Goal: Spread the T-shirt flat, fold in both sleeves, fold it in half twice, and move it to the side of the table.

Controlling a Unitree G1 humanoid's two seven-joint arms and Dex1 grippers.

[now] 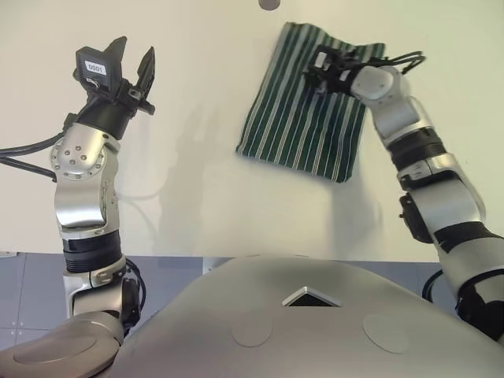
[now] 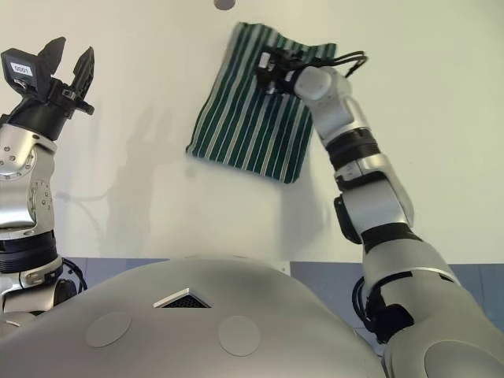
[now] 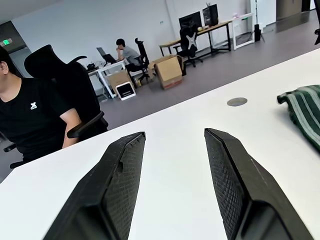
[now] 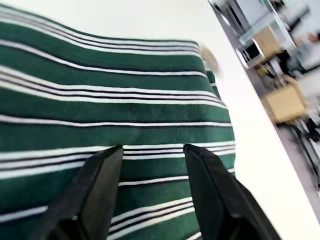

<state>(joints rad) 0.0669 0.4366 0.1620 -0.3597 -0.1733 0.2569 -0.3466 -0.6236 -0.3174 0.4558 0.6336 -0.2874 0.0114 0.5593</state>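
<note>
Left eye view: the T-shirt lies on the white table as a compact striped rectangle, with no sleeve showing; the right claw sits over its far part, the cloth directly beneath it; the left claw is raised well apart from the garment, fingers spread, holding nothing; a round grey cable port lies just beyond the right claw.

Right eye view: same arrangement; garment beneath the right claw, bare table beneath the left.

Left wrist view: the two fingers stand apart with bare table between them; a green striped corner of the shirt lies beyond the tips, near the port.

Right wrist view: fingers apart, gripping nothing; the striped cloth lies flat beneath and between them; whether the tips press on it cannot be told.

Assessment: spreading, sleeve folds and both halvings appear complete; the move to the table's side appears to be the outstanding item.
</note>
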